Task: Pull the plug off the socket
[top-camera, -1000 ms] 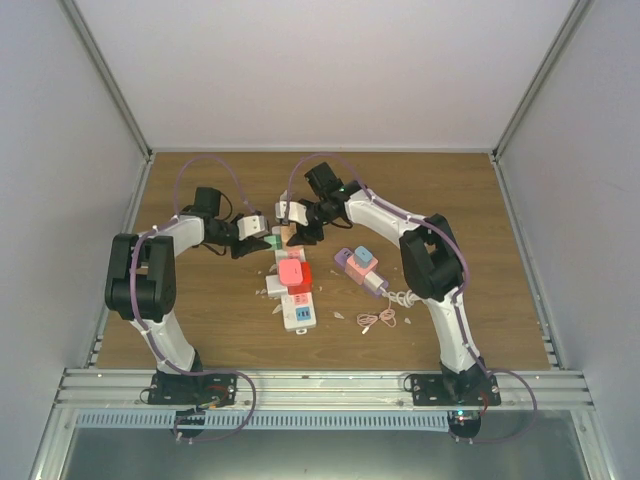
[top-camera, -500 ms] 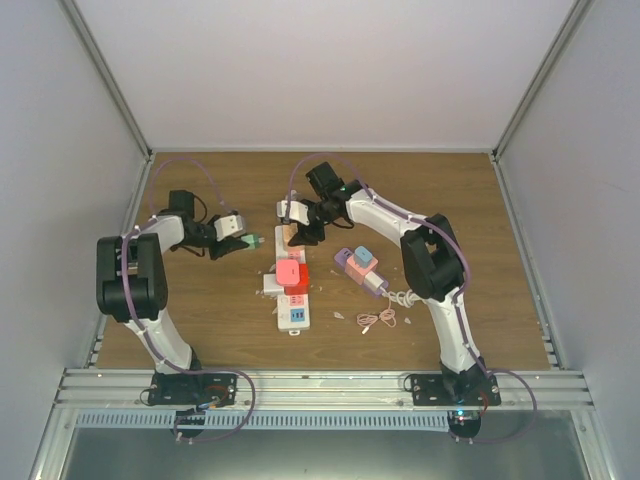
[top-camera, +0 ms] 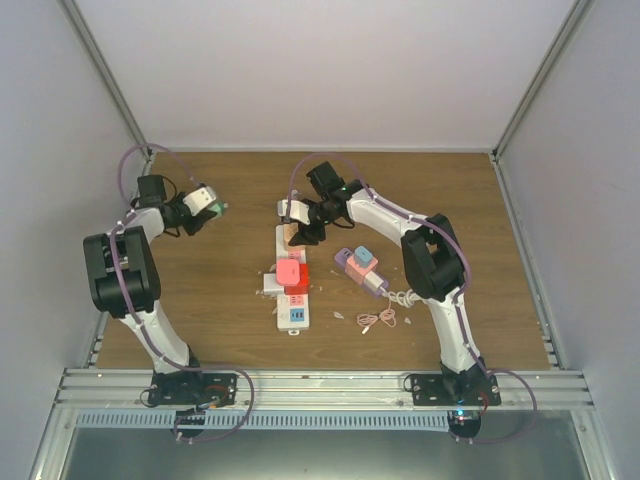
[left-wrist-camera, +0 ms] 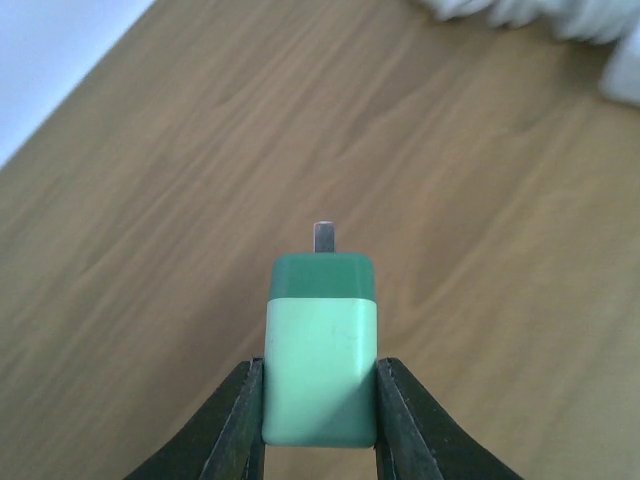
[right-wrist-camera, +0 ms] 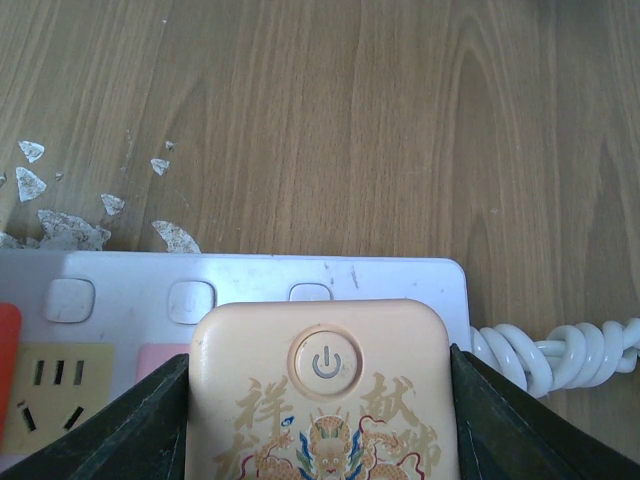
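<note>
My left gripper (top-camera: pixel 207 200) is shut on a green plug (left-wrist-camera: pixel 320 345), free of any socket, with its metal prong (left-wrist-camera: pixel 323 237) pointing away, held over the far left of the wooden table. My right gripper (top-camera: pixel 297 232) is shut on a peach power strip (right-wrist-camera: pixel 320 390) with a power button and a dragon print, at the far end of a white power strip (top-camera: pixel 296 285). In the right wrist view the white strip (right-wrist-camera: pixel 240 290) lies just behind the peach one. A red-pink plug (top-camera: pixel 292 274) sits in the white strip.
A purple adapter with a blue plug (top-camera: pixel 358 265) lies right of the strips, beside a coiled white cable (top-camera: pixel 402 297) and a small pink cable (top-camera: pixel 378 320). Another coiled white cable (right-wrist-camera: pixel 555 350) runs off the strip. White chips (right-wrist-camera: pixel 70 215) litter the table.
My left arm has swung away from the strips to the far left, carrying the green plug with it. My right arm has stayed on the peach strip.
</note>
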